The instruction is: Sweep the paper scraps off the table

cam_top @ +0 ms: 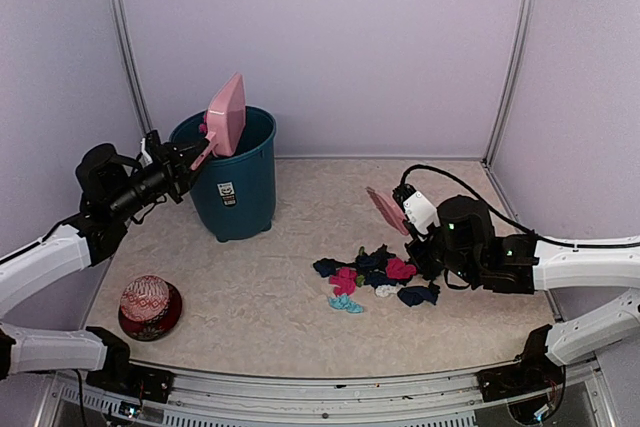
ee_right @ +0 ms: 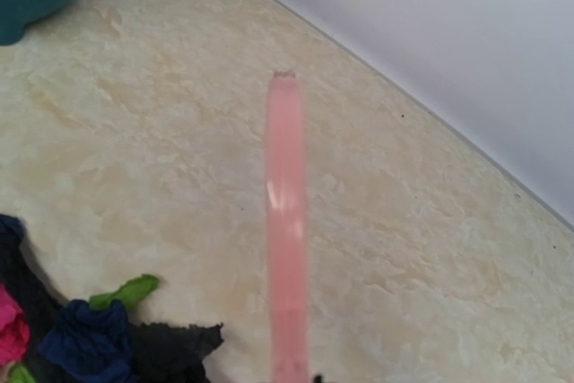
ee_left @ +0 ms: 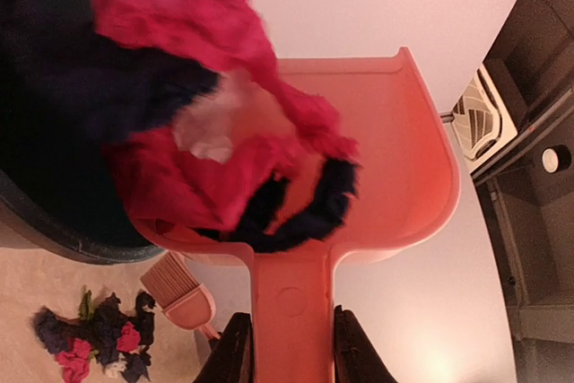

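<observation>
The left tool (ee_left: 287, 347) is pinching the handle of the pink dustpan (ee_left: 395, 159), which stands steeply over the teal bin (cam_top: 232, 192) at ten o'clock on the table (cam_top: 260, 297). Red, black and white paper scraps (ee_left: 206, 132) show blurred against the pan and the bin's dark mouth. A heap (cam_top: 372, 277) of more scraps lies at four o'clock from the table's centre. At the heap's one o'clock, the right tool (cam_top: 406, 217) grips the pink brush (cam_top: 385, 209), raised off the table. A bowl (cam_top: 150, 325) holding a red ball (cam_top: 148, 297) sits at eight o'clock.

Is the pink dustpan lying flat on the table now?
No, the left gripper holds the dustpan tilted over the teal bin, off the table.
</observation>
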Robot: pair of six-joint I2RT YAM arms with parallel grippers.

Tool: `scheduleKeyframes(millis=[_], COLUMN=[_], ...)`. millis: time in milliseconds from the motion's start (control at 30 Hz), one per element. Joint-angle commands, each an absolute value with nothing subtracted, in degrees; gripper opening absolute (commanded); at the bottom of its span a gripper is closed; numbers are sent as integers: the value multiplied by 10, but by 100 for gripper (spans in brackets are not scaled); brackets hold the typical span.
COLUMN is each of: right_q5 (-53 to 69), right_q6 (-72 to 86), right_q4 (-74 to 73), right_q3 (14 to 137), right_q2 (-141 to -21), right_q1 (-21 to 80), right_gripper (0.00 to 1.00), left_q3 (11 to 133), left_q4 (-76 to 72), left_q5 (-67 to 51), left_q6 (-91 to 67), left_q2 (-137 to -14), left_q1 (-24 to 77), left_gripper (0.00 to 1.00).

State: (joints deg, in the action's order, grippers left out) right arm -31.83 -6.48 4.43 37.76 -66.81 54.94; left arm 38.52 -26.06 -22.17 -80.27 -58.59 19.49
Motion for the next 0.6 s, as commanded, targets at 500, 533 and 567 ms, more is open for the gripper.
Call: scheduleKeyframes(millis=[500,533,567], right_q5=[-238,-208,-181], right_q6=[19,24,29], right_q4=[21,19,17], right_q3=[398,400,404], right_q2=[-644,-644,-644], right_q1=[536,535,534], right_gripper=[0,0,0], left_q3=[373,383,393], left_q4=[-476,-455,-432], left_q5=[-233,-237,-239], left_q6=[-929,-908,-886], left_q2=[-598,-595,-590], left_q1=[181,181,181], left_gripper=[0,0,0])
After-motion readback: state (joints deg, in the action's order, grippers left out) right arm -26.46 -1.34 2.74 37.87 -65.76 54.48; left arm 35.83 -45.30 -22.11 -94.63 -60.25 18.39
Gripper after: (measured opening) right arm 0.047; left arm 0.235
